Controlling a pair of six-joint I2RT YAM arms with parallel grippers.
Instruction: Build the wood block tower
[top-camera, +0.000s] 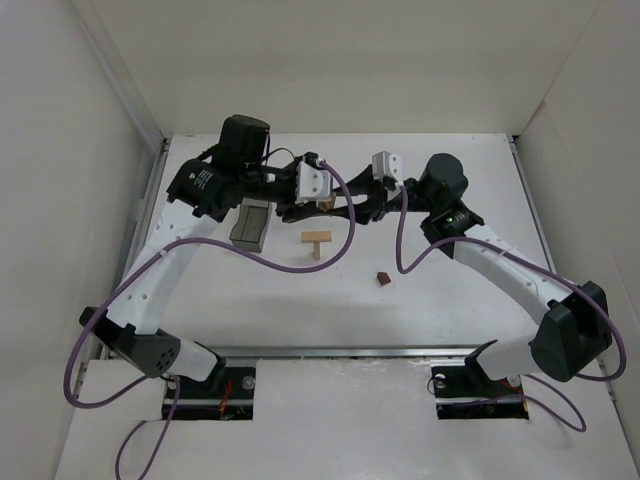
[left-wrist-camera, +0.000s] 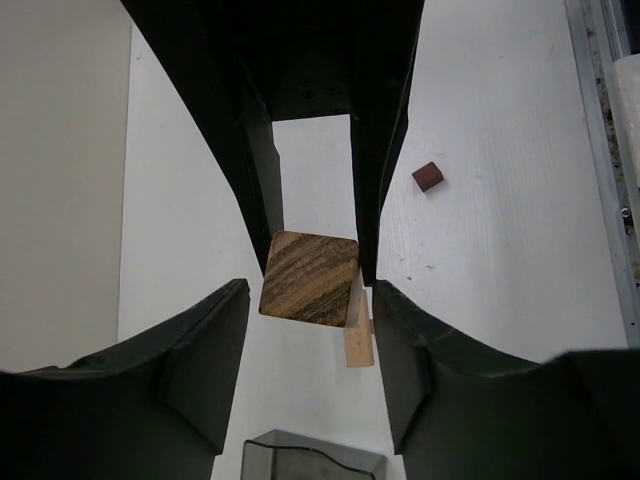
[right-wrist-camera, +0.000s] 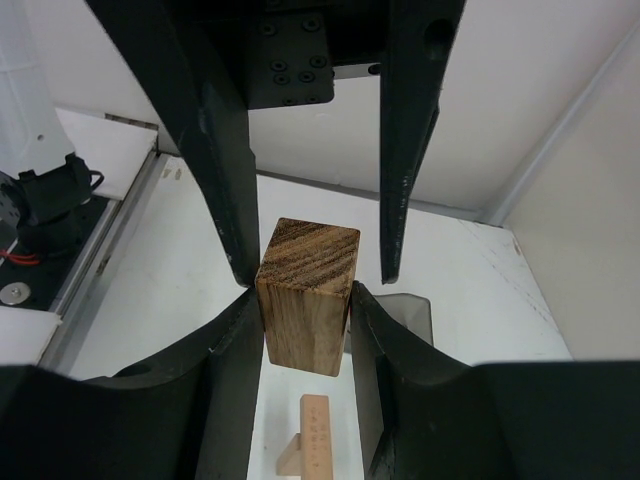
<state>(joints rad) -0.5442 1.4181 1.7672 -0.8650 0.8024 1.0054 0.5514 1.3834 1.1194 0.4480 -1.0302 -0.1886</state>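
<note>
A striped brown wooden block (right-wrist-camera: 305, 300) hangs in the air, and my right gripper (right-wrist-camera: 304, 295) is shut on its two sides. My left gripper (left-wrist-camera: 312, 290) faces it from the other side. It is open, its fingers (right-wrist-camera: 392, 240) straddling the block (left-wrist-camera: 310, 278) with a gap on at least one side. Both grippers meet at the block (top-camera: 325, 203) at the back middle of the table. Just in front of it on the table lies a light-tan T-shaped piece (top-camera: 316, 240) (right-wrist-camera: 312, 430). A small dark reddish-brown block (top-camera: 383, 278) (left-wrist-camera: 428, 177) lies apart, nearer the front right.
A dark translucent grey box (top-camera: 250, 222) (left-wrist-camera: 312, 458) stands left of the T-shaped piece, under my left arm. White walls (top-camera: 100, 150) close in the table on three sides. Purple cables (top-camera: 300, 265) loop off both arms over the table.
</note>
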